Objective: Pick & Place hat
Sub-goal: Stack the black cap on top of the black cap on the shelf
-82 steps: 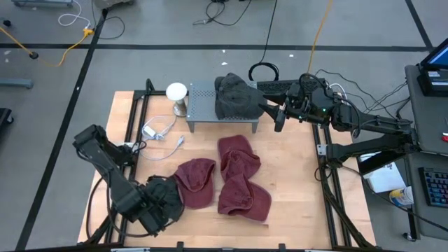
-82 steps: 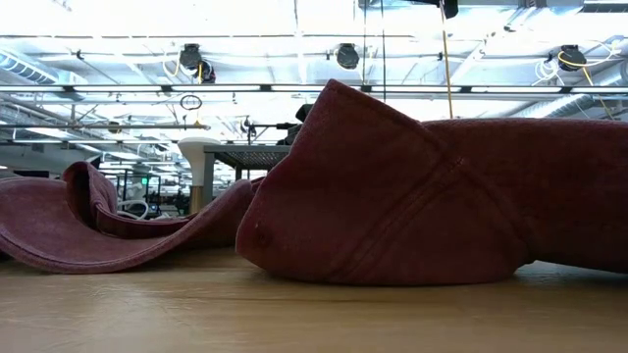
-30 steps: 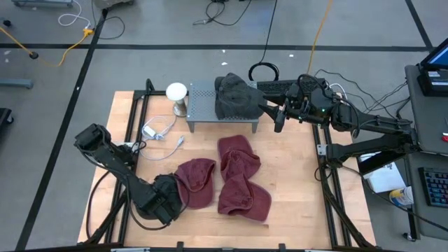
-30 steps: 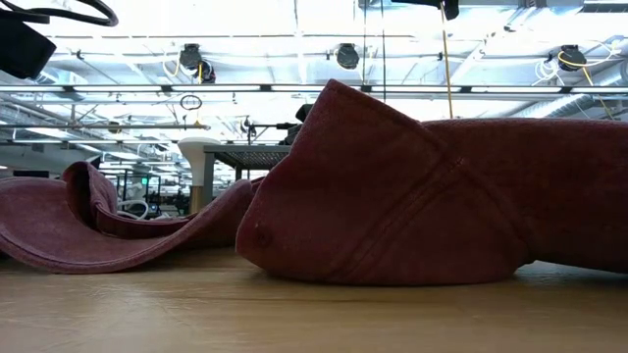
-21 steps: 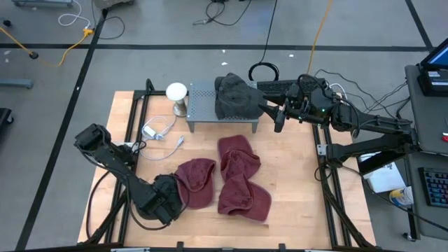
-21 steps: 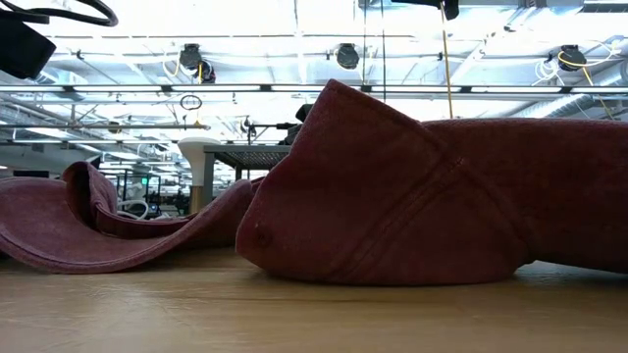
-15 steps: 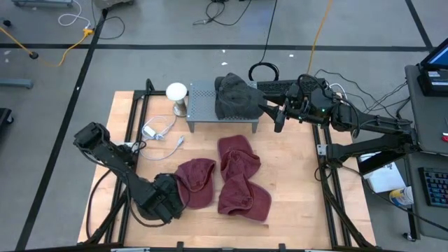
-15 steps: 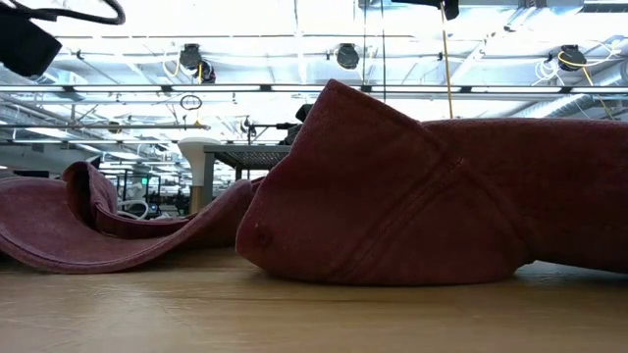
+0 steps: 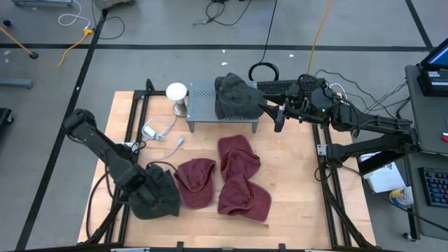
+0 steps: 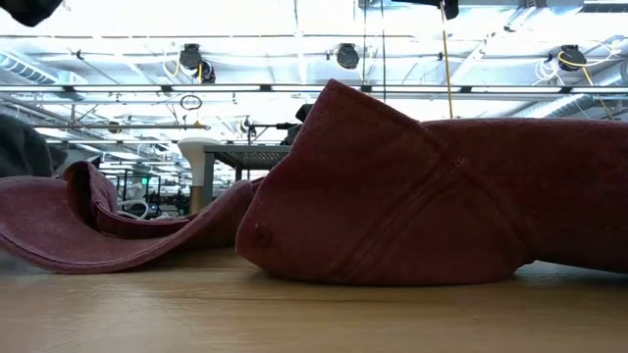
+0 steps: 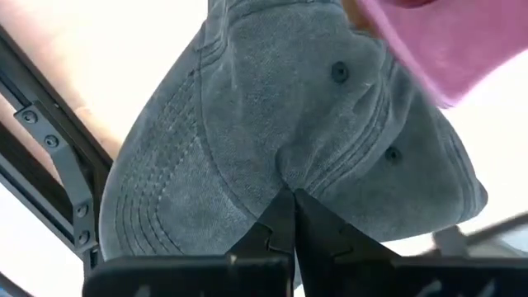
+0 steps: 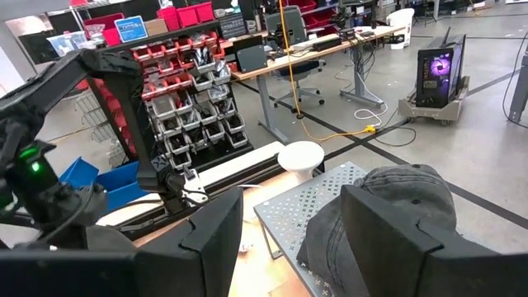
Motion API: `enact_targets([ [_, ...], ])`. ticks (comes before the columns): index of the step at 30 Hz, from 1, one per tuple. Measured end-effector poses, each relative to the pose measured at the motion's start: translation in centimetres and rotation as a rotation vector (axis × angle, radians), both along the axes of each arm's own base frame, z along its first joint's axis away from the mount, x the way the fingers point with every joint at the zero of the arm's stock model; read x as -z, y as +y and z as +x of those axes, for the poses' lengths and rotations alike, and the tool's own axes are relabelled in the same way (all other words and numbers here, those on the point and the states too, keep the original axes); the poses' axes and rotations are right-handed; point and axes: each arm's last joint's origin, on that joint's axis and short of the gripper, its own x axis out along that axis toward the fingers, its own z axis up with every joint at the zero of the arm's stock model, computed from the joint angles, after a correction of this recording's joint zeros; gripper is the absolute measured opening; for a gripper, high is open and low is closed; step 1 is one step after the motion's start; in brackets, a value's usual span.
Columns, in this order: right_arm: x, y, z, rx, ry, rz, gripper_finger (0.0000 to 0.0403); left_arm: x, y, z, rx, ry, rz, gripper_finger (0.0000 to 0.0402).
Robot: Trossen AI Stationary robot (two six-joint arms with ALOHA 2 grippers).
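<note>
A dark grey hat [image 9: 161, 199] hangs near the table's front left corner, with my left gripper [image 9: 145, 187] shut on it from above. It fills the left wrist view [image 11: 272, 124] and peeks in at the low view's left edge [image 10: 20, 147]. Three red hats [image 9: 196, 183] [image 9: 238, 157] [image 9: 245, 197] lie on the table's middle. Another grey hat [image 9: 234, 98] rests on a perforated metal stand [image 9: 203, 105] at the back. My right gripper [image 9: 278, 117] hovers open and level, just right of that stand. My left gripper pinches a raised fold of the grey hat's crown [image 11: 285, 177] between its two shut fingers [image 11: 276, 227]. The fingers point down from above. The hat hangs spread out below them; whether its lower edge touches the table I cannot tell.
A white round-topped post [image 9: 176, 94] and a white cable [image 9: 159, 131] sit at the back left. The nearest red hat [image 11: 437, 49] lies right beside the held hat. Black frame rails [image 9: 133, 119] run along the table's left and right edges.
My left gripper has come down a little and shut on the grey hat. The hat, mostly hidden under the gripper before, now shows spread below it and has come into the low view's left edge.
</note>
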Motion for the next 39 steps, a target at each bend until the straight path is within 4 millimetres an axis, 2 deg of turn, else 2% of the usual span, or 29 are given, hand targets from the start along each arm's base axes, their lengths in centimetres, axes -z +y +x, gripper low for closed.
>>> enact_targets([
  [8,0.0,0.0,0.0,0.0,-0.019,0.053,0.0196,-2.2,1.3,-1.3,-0.012,-0.117,-0.041,0.0],
  [17,0.2,0.4,0.1,-0.131,-0.023,0.14,0.0196,-4.0,2.7,-1.4,-0.106,-0.355,0.006,0.0],
  [31,0.7,1.5,0.1,-0.493,0.043,0.243,0.0196,-6.7,5.1,0.9,-0.115,-0.781,0.132,0.0],
  [39,1.0,2.5,0.1,-0.53,0.078,0.267,0.0197,-8.2,6.5,3.0,-0.089,-0.961,0.208,0.0],
])
